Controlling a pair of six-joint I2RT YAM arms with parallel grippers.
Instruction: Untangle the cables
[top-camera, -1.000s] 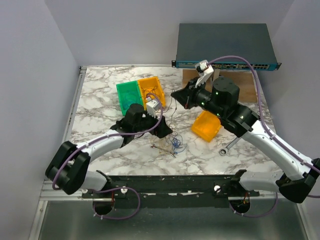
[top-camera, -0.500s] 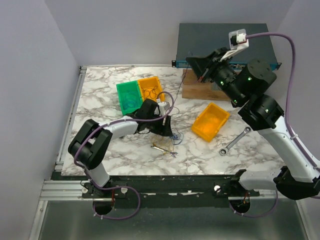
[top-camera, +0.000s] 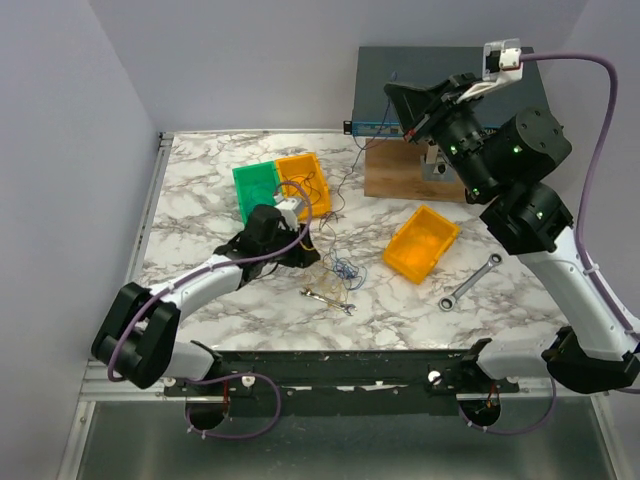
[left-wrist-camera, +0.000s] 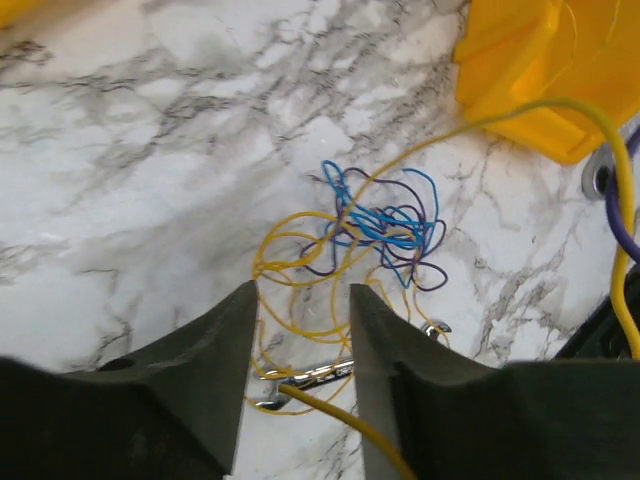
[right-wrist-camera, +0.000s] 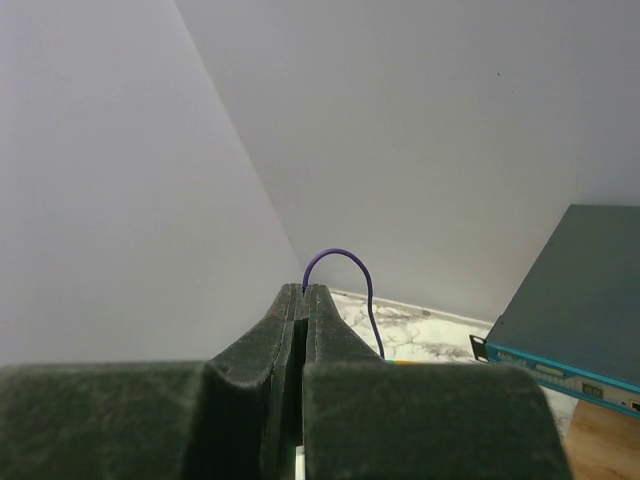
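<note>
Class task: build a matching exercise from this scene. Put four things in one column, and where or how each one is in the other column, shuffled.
Column A
1 wrench
2 green bin
3 right gripper
4 cable tangle

Column B
a raised high, shut on a purple cable
b just ahead of the open left gripper
c lying to the right of the loose orange bin
d side by side with a second orange bin

Pairs: 1-c, 2-d, 3-a, 4-b

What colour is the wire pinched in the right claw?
Purple wire, looping out of the shut right claw; clearest in the right wrist view.
</note>
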